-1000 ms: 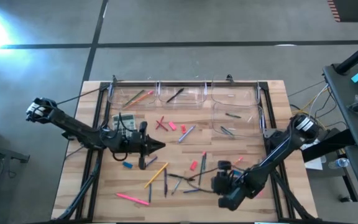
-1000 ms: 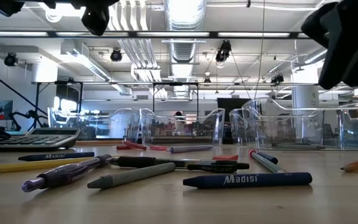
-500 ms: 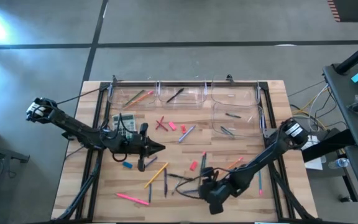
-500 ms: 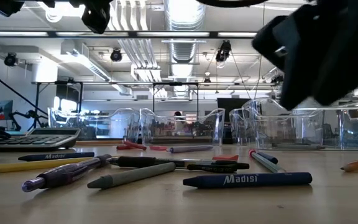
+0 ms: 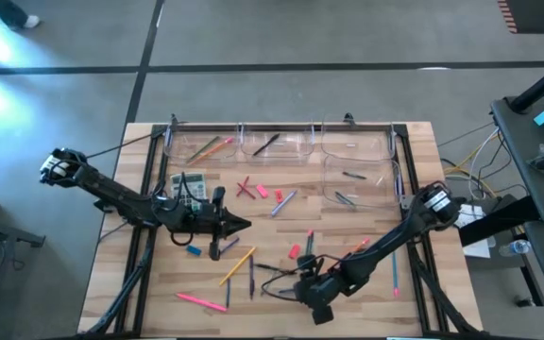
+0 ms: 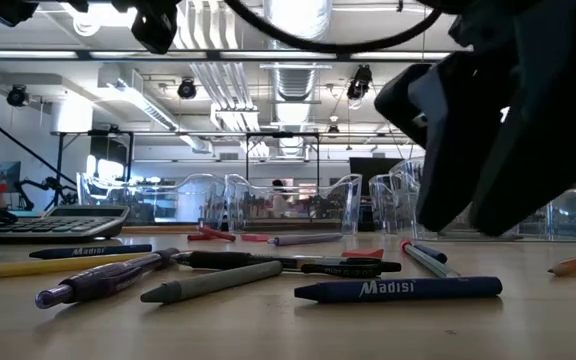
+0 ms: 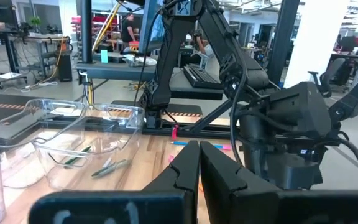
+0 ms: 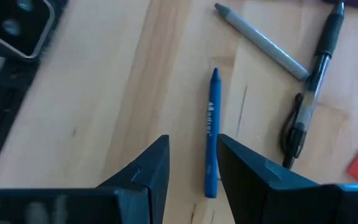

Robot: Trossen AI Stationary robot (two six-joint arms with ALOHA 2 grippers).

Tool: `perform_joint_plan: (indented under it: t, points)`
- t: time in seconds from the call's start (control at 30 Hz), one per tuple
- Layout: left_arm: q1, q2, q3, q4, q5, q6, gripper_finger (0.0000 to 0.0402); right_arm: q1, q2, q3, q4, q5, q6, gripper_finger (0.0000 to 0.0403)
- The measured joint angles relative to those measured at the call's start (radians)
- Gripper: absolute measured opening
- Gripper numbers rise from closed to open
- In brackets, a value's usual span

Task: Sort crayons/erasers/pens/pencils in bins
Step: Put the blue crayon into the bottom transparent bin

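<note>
While the left pincer [image 5: 244, 223] waits pressed together, the right pincer [image 8: 191, 165] hovers spread over a blue crayon [image 8: 211, 132].

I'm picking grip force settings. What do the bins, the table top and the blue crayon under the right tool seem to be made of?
Bins: clear glossy plastic, by the see-through walls. Table top: pale wood with a matt finish; planks and grain show. Blue crayon: likely wax in a printed paper wrap, though it could be a coated stick. Right tool hovers open above it.

Dark jointed arms (black cabling)
</note>
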Motion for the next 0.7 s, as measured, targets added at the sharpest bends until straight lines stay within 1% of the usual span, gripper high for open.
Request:
perform_joint_plan:
  t: [0.6, 0.7]
  points:
    - [0.001, 0.000, -0.001, 0.002, 0.000, 0.000, 0.0000, -0.028, 0.082, -0.018, 0.018, 0.002, 0.034, 0.0123]
    - [0.001, 0.000, -0.001, 0.002, 0.000, 0.000, 0.0000, -0.028, 0.095, -0.017, 0.016, 0.003, 0.036, 0.0116]
